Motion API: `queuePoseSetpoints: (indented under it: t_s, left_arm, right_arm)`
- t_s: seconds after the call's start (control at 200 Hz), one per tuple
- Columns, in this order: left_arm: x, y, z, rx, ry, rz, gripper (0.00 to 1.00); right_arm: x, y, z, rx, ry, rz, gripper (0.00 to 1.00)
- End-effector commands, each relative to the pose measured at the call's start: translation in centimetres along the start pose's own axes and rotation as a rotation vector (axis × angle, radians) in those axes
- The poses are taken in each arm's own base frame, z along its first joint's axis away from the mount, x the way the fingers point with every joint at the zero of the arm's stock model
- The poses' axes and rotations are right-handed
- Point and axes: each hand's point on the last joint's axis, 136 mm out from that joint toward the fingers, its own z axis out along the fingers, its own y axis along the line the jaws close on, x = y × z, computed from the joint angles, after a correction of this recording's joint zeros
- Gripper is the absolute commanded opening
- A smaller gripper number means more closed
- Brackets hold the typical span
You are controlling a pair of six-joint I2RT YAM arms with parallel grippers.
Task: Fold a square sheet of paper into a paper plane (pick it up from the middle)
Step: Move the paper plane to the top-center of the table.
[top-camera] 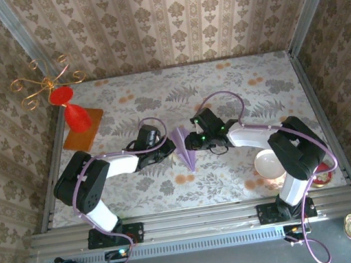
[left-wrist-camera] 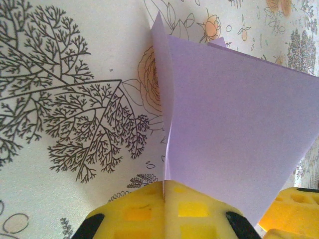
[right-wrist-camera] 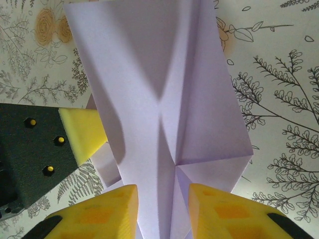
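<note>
The left hand (left-wrist-camera: 164,199) is clamped on the paper plane (left-wrist-camera: 234,129), already a creased dart at the centre of the top view, while the right hand (right-wrist-camera: 160,191), spread apart, straddles it, so probably only the last folds remain.

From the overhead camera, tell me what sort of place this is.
Likely a robot test cell dressed as a home: ornate wallpapered walls box in a floral-printed tabletop, a bare metal rail runs along its near edge, and the left gripper pinches a pale lilac folded paper plane.
</note>
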Motion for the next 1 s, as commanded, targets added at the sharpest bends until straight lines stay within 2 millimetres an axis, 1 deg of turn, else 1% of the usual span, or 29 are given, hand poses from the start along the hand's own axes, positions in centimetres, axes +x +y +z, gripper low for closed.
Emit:
queuePoseSetpoints:
  t_s: [0.0,0.145,0.27,0.425,0.585,0.68,0.82,0.935,0.995]
  left_arm:
    - [-0.7,-1.9,-0.6,0.053,-0.020,0.027,0.02]
    - [-0.8,-2.0,-0.7,0.055,-0.021,0.028,0.02]
    - [-0.8,-1.9,-0.7,0.055,-0.022,0.026,0.02]
    - [-0.9,-2.2,-0.9,0.062,-0.027,0.028,0.02]
    - [-0.9,-2.7,-1.1,0.076,-0.023,0.026,0.02]
    - [-0.9,-3.0,-1.2,0.087,-0.020,0.025,0.02]
    - [-0.9,-3.3,-1.5,0.097,-0.020,0.024,0.02]
    - [-0.9,-3.5,-1.5,0.103,-0.016,0.024,0.02]
    - [-0.9,-3.5,-1.5,0.104,-0.015,0.024,0.02]
  right_arm:
    - [0.8,-0.4,0.8,0.019,0.039,-0.014,0.34]
    - [1.8,-0.6,1.1,0.017,0.073,0.000,0.39]
    - [2.5,0.2,0.9,-0.030,0.098,0.007,0.42]
    - [3.4,1.2,0.8,-0.059,0.121,-0.012,0.41]
    - [4.3,1.2,1.3,-0.007,0.149,-0.072,0.42]
    - [4.5,1.4,1.5,0.016,0.151,-0.104,0.46]
    - [4.5,1.4,1.7,0.037,0.156,-0.125,0.48]
    - [4.3,1.3,1.9,0.044,0.156,-0.125,0.48]
    - [4.1,1.1,2.0,0.058,0.153,-0.123,0.47]
